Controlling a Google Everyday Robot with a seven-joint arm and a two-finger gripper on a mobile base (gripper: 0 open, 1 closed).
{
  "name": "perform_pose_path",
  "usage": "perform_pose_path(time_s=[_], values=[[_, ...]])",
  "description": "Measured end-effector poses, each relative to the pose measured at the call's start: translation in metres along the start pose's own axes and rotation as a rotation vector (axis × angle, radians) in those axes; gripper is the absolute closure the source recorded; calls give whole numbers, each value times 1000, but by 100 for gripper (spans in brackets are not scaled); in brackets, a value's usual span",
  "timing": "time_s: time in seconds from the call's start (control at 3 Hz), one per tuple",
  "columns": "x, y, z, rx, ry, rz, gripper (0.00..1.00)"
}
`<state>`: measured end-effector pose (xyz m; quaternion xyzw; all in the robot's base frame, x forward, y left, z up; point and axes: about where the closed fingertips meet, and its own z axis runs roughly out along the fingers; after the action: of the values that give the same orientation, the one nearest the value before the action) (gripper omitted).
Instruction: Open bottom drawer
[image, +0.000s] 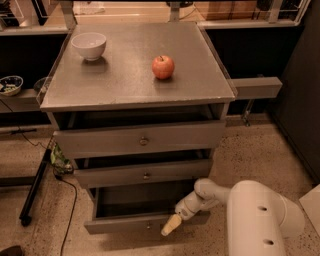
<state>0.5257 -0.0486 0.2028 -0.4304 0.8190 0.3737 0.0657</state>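
A smooth, round white bowl (89, 45) sat at the back left of the flat grey metal-look surface (120, 85), with a glossy red apple (163, 67) near the middle. Lowest in the cabinet, the bottom drawer (117, 226) stood pulled out, its dark boxy inside showing behind a flat front with a small round knob. The pale tapered claw (171, 226) rested at that front's top edge, right of the knob; I could not tell how far open it was. A bulky, smooth white arm (260, 220) came in from the right.

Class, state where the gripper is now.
In the camera view, the gripper is low, right of centre, at the front panel of the pulled-out bottom drawer, towards its right end.
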Motion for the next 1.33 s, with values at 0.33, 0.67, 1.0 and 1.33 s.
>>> perform_pose_path(time_s=[0.33,0.67,1.0,1.33], values=[[0,0,0,-6,-2,1,0],[-2,-1,0,-7,-2,1,0],[-4,-1,-2,-7,-2,1,0],[-4,-2,-2,-7,-2,1,0]])
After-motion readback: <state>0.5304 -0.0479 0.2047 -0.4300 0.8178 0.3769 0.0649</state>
